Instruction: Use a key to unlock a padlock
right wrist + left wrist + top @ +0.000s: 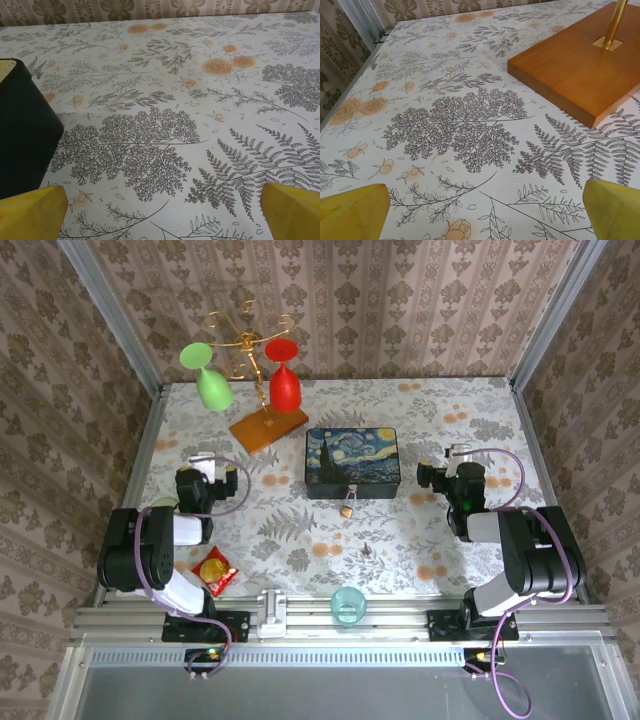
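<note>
A: Where do we see the padlock (346,510)?

B: We find it just in front of the painted box (352,462), at the middle of the box's near side, on the flowered worktop (430,410). It is tiny, brass-gold, with a thin pale loop on top. We cannot tell whether that loop is hooked to the box or only lies against it

A: And the key (371,551)?

B: We make out a very small dull-grey sliver lying flat on the worktop, nearer to the arms than the padlock and slightly to its right, apart from it. Its shape is too small for us to read

A: How do the pincers stand?

B: We see the left pincer (484,212) spread wide, its yellow fingertips (352,210) at the two lower corners of its wrist view, with nothing between them and a wooden base (580,70) ahead. The right pincer (162,210) is spread just as wide and bare, with the box's dark corner at its left. Both sit well apart from padlock and key, one on each side of the box
</note>
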Motion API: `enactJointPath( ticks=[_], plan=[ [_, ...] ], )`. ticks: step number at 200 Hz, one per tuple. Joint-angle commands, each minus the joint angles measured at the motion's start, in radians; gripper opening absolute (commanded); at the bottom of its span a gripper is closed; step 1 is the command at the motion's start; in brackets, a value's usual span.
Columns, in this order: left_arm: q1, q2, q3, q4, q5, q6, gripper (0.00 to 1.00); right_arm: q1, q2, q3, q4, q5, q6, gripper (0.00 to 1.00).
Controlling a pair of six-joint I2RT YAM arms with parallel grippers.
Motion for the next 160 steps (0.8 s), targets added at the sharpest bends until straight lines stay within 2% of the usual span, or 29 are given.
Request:
enactJointPath(
  ticks=[1, 160],
  plan=[
    [-0.005, -0.005, 0.015, 0.028, 0.018, 0.006, 1.0, -0.001, 0.004, 0.013, 0.018, -0.009, -0.017, 1.0],
    [0.0, -0.003, 0.017, 0.023, 0.005, -0.005, 1.0, -0.002, 0.004, 0.012, 0.018, -0.01, -0.018, 1.0]
  ],
)
